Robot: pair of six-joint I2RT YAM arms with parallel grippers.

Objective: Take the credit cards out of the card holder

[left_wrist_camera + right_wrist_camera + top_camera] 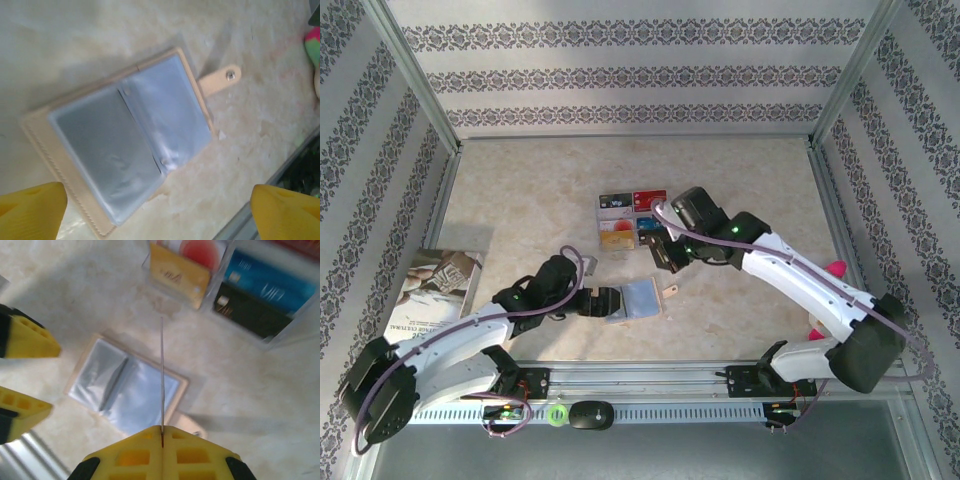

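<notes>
The card holder (638,299) lies open and flat on the table, grey-blue inner sleeves up, its tan strap tab (220,80) pointing right. In the left wrist view the card holder (125,145) sits just ahead of my left gripper (157,220), whose yellow fingers (32,210) stand wide apart with nothing between them. My right gripper (162,432) hangs above the holder (127,390), shut on a thin credit card (162,375) seen edge-on. From above, the right gripper (667,255) sits between the holder and the laid-out credit cards (632,220).
Several colourful cards lie in a grid behind the holder, some in the right wrist view (265,295). A printed booklet (435,280) lies at the left. A pink object (835,268) sits at the right edge. A metal rail (640,385) runs along the front.
</notes>
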